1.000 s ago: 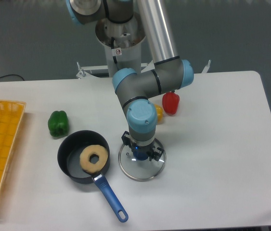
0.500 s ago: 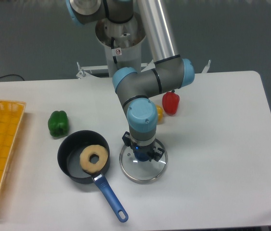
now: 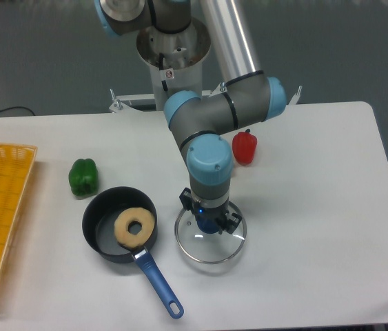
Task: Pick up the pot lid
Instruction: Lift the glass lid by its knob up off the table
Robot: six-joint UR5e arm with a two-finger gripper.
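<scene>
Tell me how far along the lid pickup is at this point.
Done: the gripper has the pot lid by its blue knob.
In hand: the lid, shifted and looking slightly larger than in the earlier pictures, so the lift has probably begun.
Left: likely raising it further, as it appears low over the table.

One robot arm (image 3: 266, 103), one gripper (image 3: 209, 209), one glass lid (image 3: 209, 248), one black pan (image 3: 102, 224) with one blue handle (image 3: 158, 284), one beige ring (image 3: 123, 233), one green pepper (image 3: 83, 177), two reddish objects (image 3: 244, 147), one yellow crate (image 3: 1, 207), one black cable (image 3: 4, 111)
</scene>
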